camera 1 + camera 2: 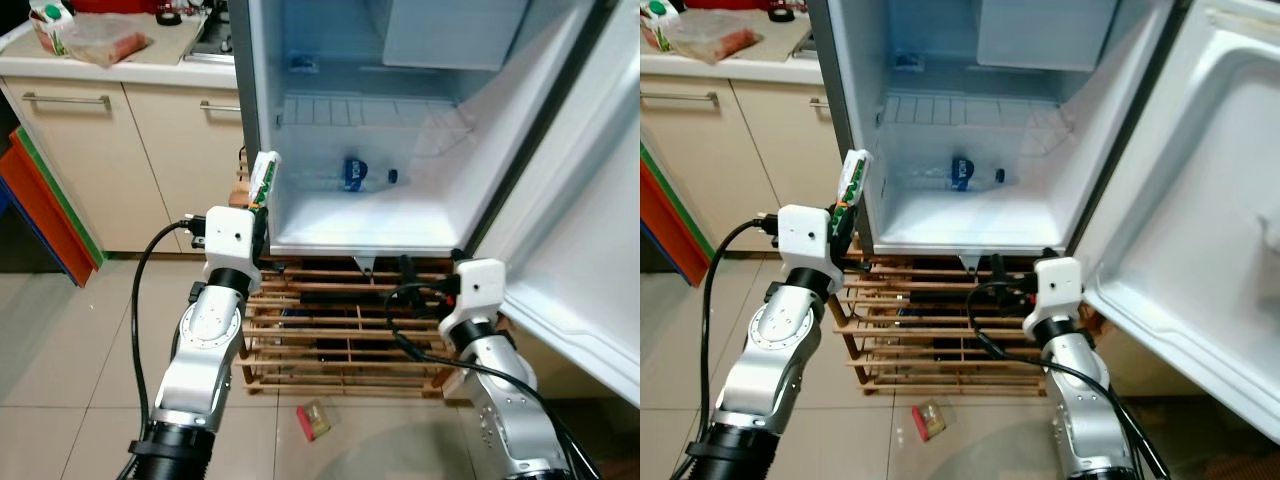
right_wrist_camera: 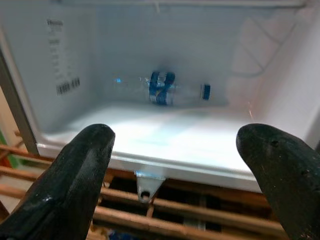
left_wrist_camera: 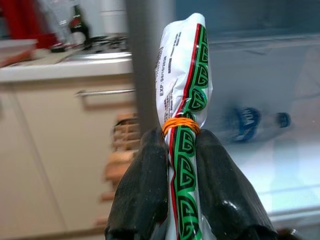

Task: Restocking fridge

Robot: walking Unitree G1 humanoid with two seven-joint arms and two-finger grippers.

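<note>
My left gripper (image 3: 182,165) is shut on a white packet with green and red print (image 3: 184,80), bound by an orange rubber band. It holds the packet (image 1: 263,178) upright just outside the left edge of the open fridge (image 1: 400,120). A clear water bottle with a blue label (image 1: 355,174) lies on its side on the fridge floor (image 2: 165,90). My right gripper (image 2: 175,160) stands open, low before the fridge's front lip, with nothing between its fingers (image 2: 82,170).
The fridge door (image 1: 590,230) swings open at the right. A wooden slatted rack (image 1: 340,330) sits under the fridge. A small packet (image 1: 314,420) lies on the tiled floor. Cream kitchen cabinets (image 1: 110,150) with food bags on the counter (image 1: 95,42) stand left.
</note>
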